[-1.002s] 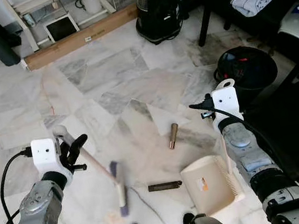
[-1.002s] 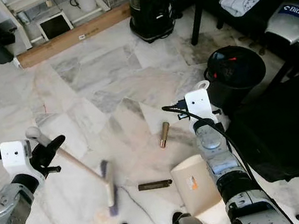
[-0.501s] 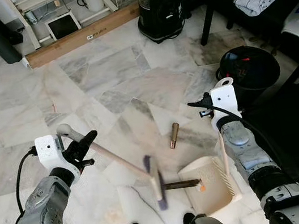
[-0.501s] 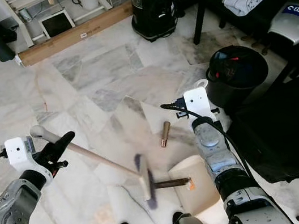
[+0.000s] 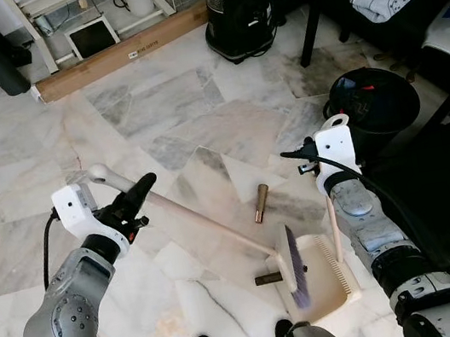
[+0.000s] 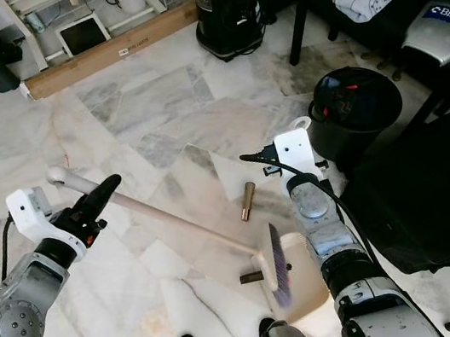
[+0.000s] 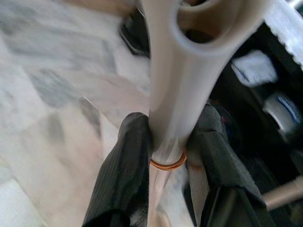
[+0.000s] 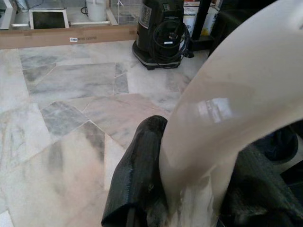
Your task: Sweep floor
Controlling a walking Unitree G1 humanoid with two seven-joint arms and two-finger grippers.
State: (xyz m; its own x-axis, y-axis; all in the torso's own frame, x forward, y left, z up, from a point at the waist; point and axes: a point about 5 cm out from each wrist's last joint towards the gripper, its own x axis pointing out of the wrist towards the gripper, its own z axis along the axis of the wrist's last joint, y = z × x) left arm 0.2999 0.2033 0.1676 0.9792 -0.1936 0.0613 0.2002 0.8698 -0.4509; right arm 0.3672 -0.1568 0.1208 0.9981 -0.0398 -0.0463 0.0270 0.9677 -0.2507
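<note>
Broom (image 5: 217,226) bristles sit at the mouth of my cream dustpan (image 5: 323,277), just ahead of my feet, with a dark cylindrical piece (image 5: 267,279) lying across the pan's edge, partly inside the pan, touching the brush head. My right hand (image 8: 189,189) is clenched on the dustpan's upright handle, which I see pinched between its black fingers (image 8: 137,175) in the right wrist view. My left hand (image 5: 131,203) grips the broom's pale handle near its top end; the left wrist view shows both fingers (image 7: 125,175) pressed against the shaft, by an orange ring. The stick slants from that hand down to the pan. A brass-coloured tube (image 5: 260,204) lies on the floor a little beyond the pan, apart from it. Further right stands a black bucket (image 5: 372,105). At the far side I see a black vacuum cleaner (image 5: 237,6) and a long cardboard box (image 5: 120,55).
</note>
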